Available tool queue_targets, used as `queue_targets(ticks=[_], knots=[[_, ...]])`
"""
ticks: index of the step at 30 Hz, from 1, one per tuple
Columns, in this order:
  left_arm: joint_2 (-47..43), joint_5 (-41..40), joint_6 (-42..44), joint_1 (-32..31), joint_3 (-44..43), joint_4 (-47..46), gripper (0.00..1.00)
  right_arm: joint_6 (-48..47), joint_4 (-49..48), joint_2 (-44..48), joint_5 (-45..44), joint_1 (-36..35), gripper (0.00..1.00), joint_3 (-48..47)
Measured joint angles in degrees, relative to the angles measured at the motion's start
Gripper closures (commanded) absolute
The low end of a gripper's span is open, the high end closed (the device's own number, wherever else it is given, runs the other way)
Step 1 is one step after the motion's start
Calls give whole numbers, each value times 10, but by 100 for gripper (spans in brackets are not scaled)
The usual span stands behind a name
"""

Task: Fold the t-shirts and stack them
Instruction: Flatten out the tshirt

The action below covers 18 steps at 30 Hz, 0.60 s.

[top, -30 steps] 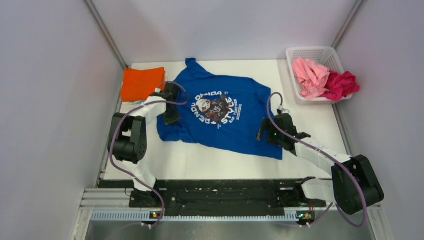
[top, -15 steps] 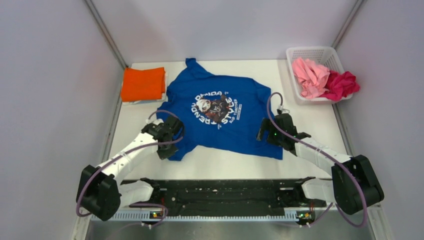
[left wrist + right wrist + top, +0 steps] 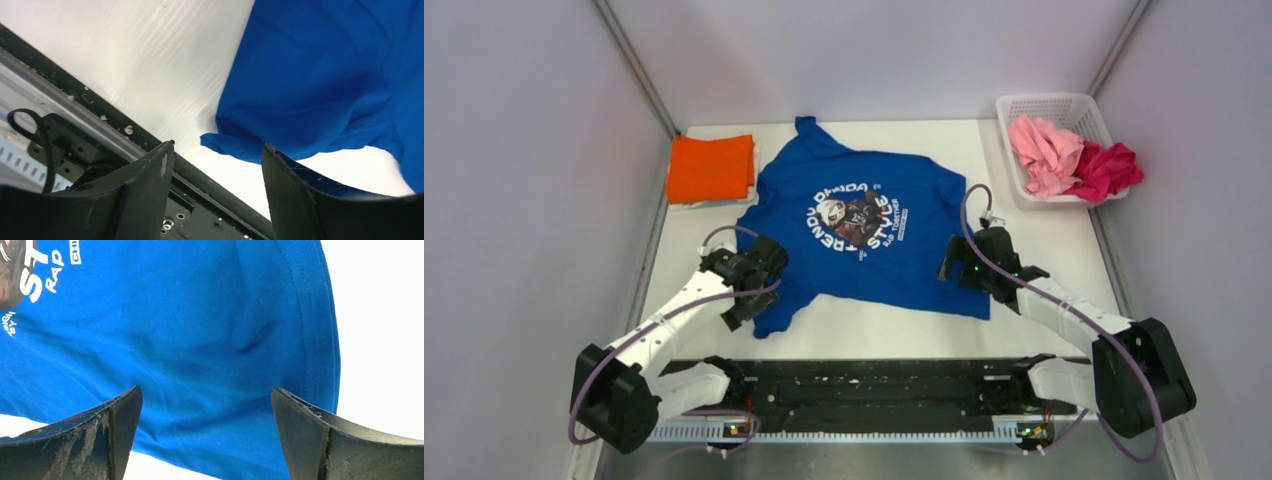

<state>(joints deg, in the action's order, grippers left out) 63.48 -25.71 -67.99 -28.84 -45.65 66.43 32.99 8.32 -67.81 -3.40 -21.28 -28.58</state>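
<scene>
White table [image 3: 1044, 240] with grey walls on three sides carries at least five t-shirts and one basket. Item one, the blue shirt [image 3: 924, 255], lies spread print-up across the middle of the table, its round white-lettered print facing the overhead camera. Item two, the orange shirt [image 3: 711, 168], sits folded on a pale one at the far left corner, just beside the blue shirt's sleeve. Items three and four, the pink shirt [image 3: 1044, 155] and the magenta shirt [image 3: 1107, 168], lie crumpled together in the white basket [image 3: 1044, 102] at the far right corner, the magenta one spilling over its rim. I operate two grippers. My left gripper [image 3: 217, 147] is over the blue shirt's near left corner, fingers [image 3: 150, 175] spread apart with nothing clamped; that corner lies on the table between them in the wrist view. My right gripper [image 3: 207, 390] is at the shirt's right edge, fingers [image 3: 305, 425] spread wide and holding nothing, above the stitched hem. I cannot tell whether either gripper touches the cloth.
</scene>
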Motion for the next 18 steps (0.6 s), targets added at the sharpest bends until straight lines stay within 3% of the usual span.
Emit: queue_targets(ticks=[8,18], knots=[[0,41,-11,11,61,-70,35,0,3,3,0,0,2,0],[-61,31,-78,21,106,-94,36,0,8,3,0,0,2,0]])
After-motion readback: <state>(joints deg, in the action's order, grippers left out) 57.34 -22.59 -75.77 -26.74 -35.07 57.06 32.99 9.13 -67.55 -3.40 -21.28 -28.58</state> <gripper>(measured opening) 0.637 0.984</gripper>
